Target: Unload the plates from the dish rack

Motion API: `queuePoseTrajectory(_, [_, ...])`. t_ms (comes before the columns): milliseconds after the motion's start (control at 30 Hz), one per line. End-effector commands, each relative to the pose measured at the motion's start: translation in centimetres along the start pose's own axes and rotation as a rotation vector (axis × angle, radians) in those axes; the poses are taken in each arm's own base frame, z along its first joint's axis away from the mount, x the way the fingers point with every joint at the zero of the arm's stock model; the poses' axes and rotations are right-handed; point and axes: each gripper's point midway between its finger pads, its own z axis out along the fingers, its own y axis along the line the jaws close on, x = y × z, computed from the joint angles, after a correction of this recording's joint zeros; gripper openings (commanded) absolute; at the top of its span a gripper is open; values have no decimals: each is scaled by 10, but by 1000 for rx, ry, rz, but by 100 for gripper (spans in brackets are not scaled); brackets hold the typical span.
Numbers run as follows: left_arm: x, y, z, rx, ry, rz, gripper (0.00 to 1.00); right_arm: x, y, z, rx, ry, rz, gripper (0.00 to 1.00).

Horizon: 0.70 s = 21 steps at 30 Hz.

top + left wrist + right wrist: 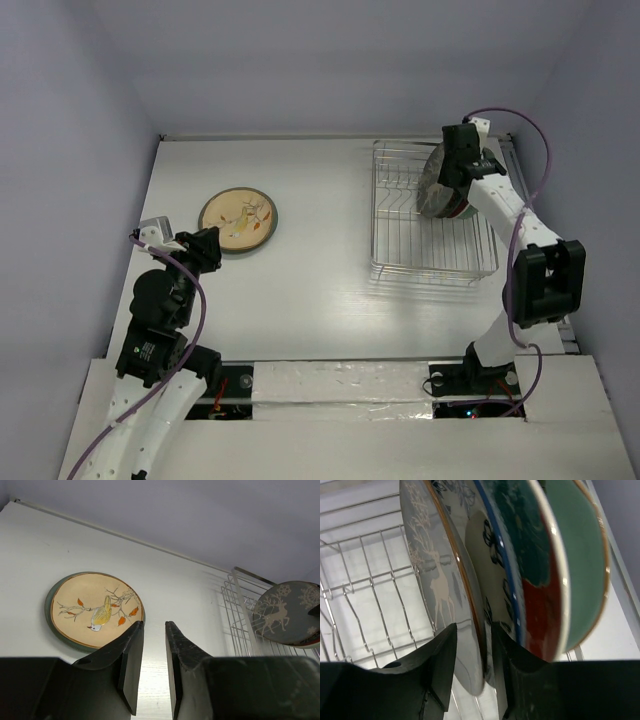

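narrowly, the right gripper (472, 630) pinches the reindeer plate (435, 580) rim in the dish rack (400, 250) at 2 o'clock, a blue-rimmed plate (495, 555) crowding it; left gripper (154, 624), barely ajar, empty, near the bird plate (85, 607) at 10 o'clock.

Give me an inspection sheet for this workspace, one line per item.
Surface: white table.
Job's things: wire dish rack at the far right, holding four upright plates: reindeer plate, blue-rimmed plate, red and green plate, green plate with a tan rim. The bird plate lies flat on the left.
Clutter: nothing seen.
Grippers: left gripper is close by the bird plate, fingers slightly apart, empty. The right gripper is astride the reindeer plate's rim; grip unclear.
Cables: a purple cable loops along each arm.
Surroundings: plain pale walls on three sides.
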Motion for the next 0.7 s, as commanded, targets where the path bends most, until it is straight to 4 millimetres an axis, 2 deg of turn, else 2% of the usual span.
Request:
queuePoseTrajectory(0, [-8,-5,-1,22,-30,-8,22,-23,7,8,-14,-40,-3,39])
queuePoseTrajectory(33, [-7,-5,-1,21,-28,-7,22,-17,10,17,-6,-15,-20,37])
queuePoseTrajectory(100, [-8,-5,-1,22,-30,-6,22,-25,9,19,14,-27,-33,32])
queuePoseTrajectory(233, [-7,-5,0,20,-26,-5,22,-39,-6,8,67,-77,-44,9])
queuePoseTrajectory(333, [-5,-5,1,18,-22,-5,23,-60,-13,-16,47,-136,-30,0])
queuePoseTrajectory(500, [-5,-5,2,18,-22,-5,24,-92,-20,-57,5,-215,-3,0])
queuePoseTrajectory(667, [-5,-5,2,18,-20,-5,25,-124,-6,-112,-138,-316,64,0])
